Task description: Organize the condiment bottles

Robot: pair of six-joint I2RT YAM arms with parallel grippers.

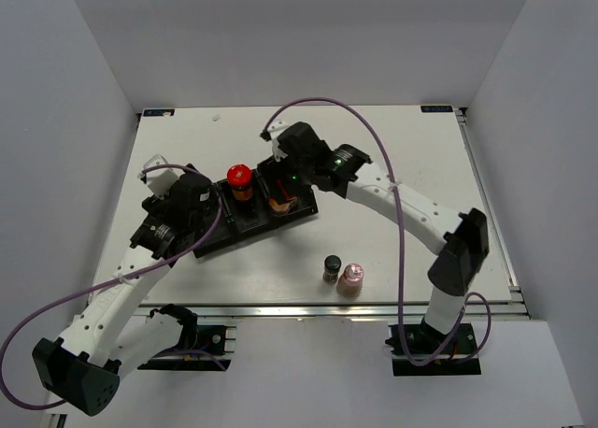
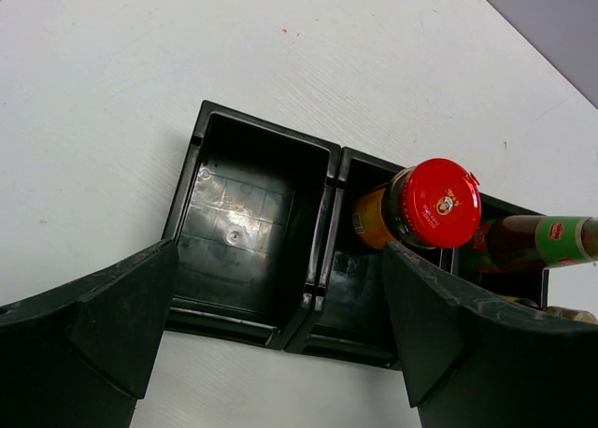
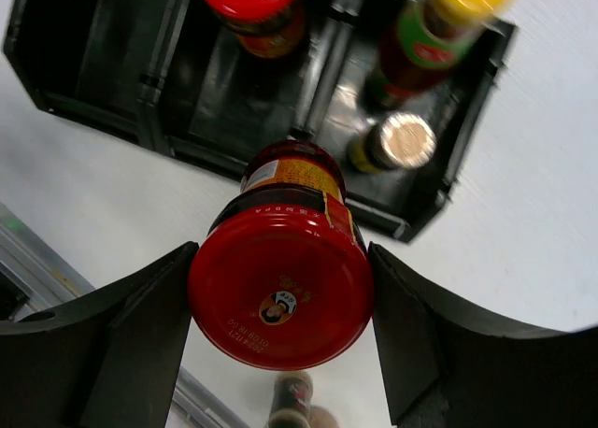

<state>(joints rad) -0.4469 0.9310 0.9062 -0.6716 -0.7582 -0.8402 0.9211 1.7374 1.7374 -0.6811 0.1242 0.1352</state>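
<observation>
My right gripper (image 3: pixel 282 252) is shut on a squat red-lidded jar (image 3: pixel 280 302), its fingers pressed against both sides of the lid, just beside the black tray (image 3: pixel 84 110). It also shows in the top view (image 1: pixel 280 196). A second red-lidded jar (image 1: pixel 239 178) stands in the tray's middle compartment. A yellow-capped sauce bottle (image 3: pixel 447 17) and another slim bottle (image 3: pixel 397 140) are in the right compartment. The dark-capped jar (image 1: pixel 332 267) and pink-capped jar (image 1: pixel 352 278) stand on the table near the front. My left gripper (image 2: pixel 280 260) is open and empty over the tray's near edge.
The tray's left compartment (image 2: pixel 243 213) holds nothing. The right arm (image 1: pixel 411 208) arches across the table's right half. A metal rail (image 1: pixel 355 308) runs along the table's front edge. Grey walls close in the sides and back.
</observation>
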